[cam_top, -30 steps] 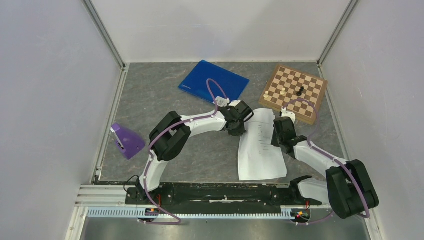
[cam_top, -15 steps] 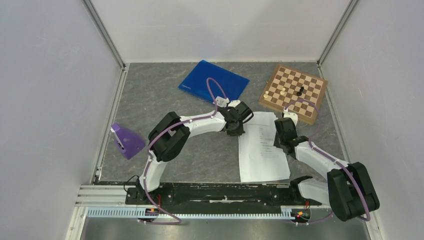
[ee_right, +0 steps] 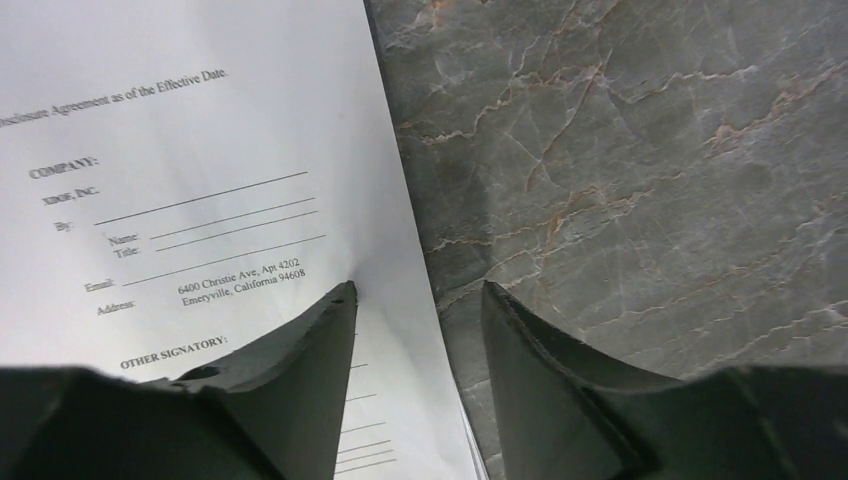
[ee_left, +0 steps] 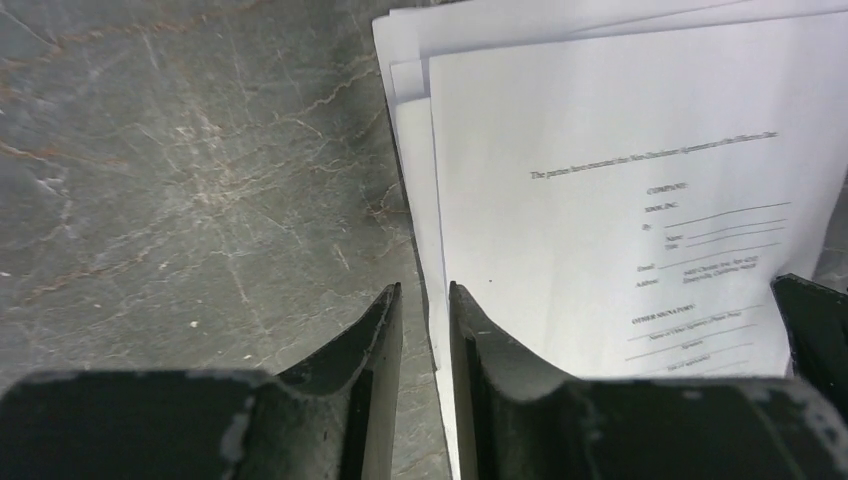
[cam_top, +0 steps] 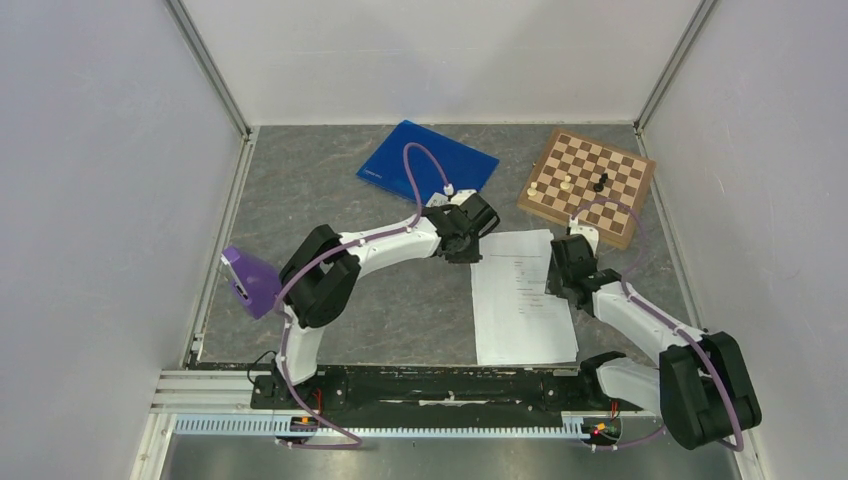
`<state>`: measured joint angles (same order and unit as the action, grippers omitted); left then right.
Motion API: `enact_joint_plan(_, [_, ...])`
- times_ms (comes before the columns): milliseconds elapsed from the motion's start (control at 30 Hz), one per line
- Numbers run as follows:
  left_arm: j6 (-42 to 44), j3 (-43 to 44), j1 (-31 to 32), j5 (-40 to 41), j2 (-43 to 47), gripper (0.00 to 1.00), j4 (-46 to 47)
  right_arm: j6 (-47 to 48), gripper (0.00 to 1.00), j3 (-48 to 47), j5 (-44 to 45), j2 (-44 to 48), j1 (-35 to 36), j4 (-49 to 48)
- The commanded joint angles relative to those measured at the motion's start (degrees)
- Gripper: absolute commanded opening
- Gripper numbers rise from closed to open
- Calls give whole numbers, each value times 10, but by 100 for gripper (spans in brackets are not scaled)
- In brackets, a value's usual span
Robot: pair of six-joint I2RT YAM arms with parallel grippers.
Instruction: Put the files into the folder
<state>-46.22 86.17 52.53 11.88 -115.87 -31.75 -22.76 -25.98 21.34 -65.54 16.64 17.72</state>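
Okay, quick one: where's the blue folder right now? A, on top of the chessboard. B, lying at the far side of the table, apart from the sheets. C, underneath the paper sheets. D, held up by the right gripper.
B: the blue folder lies flat at the far side, with grey tabletop between it and the paper sheets.

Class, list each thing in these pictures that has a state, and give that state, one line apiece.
folder: shut, lying flat.
files: slightly fanned stack lying flat, outside the folder and apart from it.
chessboard: flat, pieces upright on it.
left gripper: narrowly open at the files' left edge.
right gripper: open, straddling the files' right edge.
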Motion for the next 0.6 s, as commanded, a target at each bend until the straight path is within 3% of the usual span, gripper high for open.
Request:
enact_joint_plan(0, [41, -7, -16, -1, 61, 32, 3, 10, 56, -65, 5, 27, -1, 43])
enact_joint_plan(200, [48, -54, -46, -17, 123, 34, 13, 27, 64, -159, -78, 0, 3, 27])
enact_joint_plan(400, [44, -144, -93, -40, 218, 34, 26, -41, 63, -245, -235, -147, 40, -129])
enact_joint_plan(567, [62, -212, -132, -50, 293, 34, 13, -161, 63, -267, -279, -262, 55, -292])
